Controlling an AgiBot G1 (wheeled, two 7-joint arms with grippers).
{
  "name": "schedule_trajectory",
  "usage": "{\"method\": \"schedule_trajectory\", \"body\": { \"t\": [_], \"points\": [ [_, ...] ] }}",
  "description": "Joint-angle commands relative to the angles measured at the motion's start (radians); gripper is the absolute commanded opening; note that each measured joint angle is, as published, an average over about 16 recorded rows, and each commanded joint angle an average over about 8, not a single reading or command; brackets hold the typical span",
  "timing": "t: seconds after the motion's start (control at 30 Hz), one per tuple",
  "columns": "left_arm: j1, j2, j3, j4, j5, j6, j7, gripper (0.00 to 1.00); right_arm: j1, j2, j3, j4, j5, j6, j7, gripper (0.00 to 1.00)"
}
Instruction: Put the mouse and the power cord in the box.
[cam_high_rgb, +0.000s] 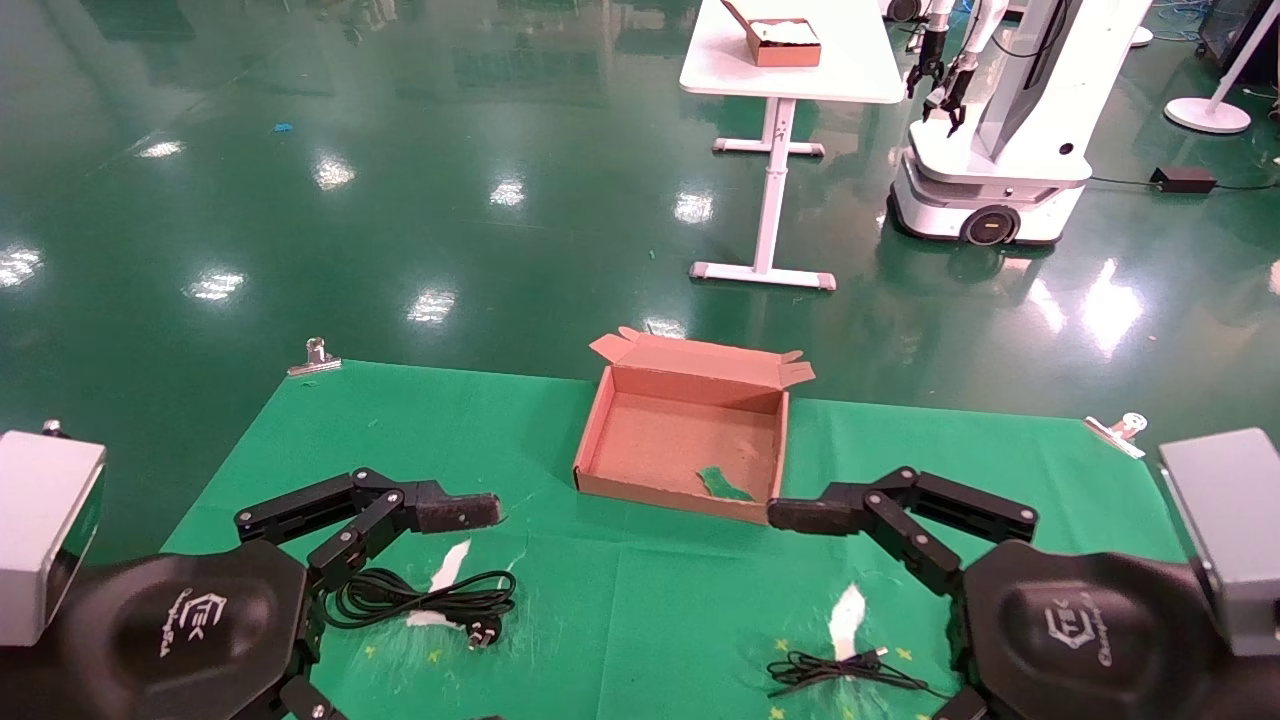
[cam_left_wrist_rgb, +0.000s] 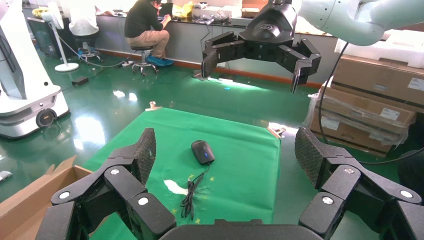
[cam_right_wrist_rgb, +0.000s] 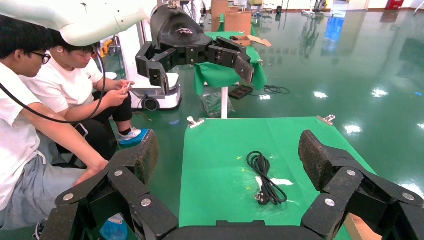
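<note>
we hold both the left gripper and the right gripper wide open and empty above the table, the box between them, the power cord under the left and the mouse under the right, so its thin cable could snag on the box edge.

The left tool hangs spread wide above the green bench. Beyond its fingers lies the mouse, cable trailing. Beyond, the right tool hovers, also spread.
</note>
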Motion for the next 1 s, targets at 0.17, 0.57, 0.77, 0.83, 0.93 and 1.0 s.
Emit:
{"method": "schedule_trajectory", "body": {
  "t": [0.17, 0.57, 0.77, 0.83, 0.93, 1.0],
  "points": [
    [0.0, 0.0, 0.0, 0.0, 0.0, 0.0, 0.0, 1.0, 0.0, 0.0, 0.0, 0.0, 0.0, 0.0, 0.0, 1.0],
    [0.0, 0.0, 0.0, 0.0, 0.0, 0.0, 0.0, 1.0, 0.0, 0.0, 0.0, 0.0, 0.0, 0.0, 0.0, 1.0],
    [0.0, 0.0, 0.0, 0.0, 0.0, 0.0, 0.0, 1.0, 0.0, 0.0, 0.0, 0.0, 0.0, 0.0, 0.0, 1.0],
    [0.0, 0.0, 0.0, 0.0, 0.0, 0.0, 0.0, 1.0, 0.0, 0.0, 0.0, 0.0, 0.0, 0.0, 0.0, 1.0],
    [0.0, 0.0, 0.0, 0.0, 0.0, 0.0, 0.0, 1.0, 0.0, 0.0, 0.0, 0.0, 0.0, 0.0, 0.0, 1.0],
    [0.0, 0.0, 0.0, 0.0, -0.001, 0.0, 0.0, 1.0, 0.0, 0.0, 0.0, 0.0, 0.0, 0.0, 0.0, 1.0]
  ]
}}
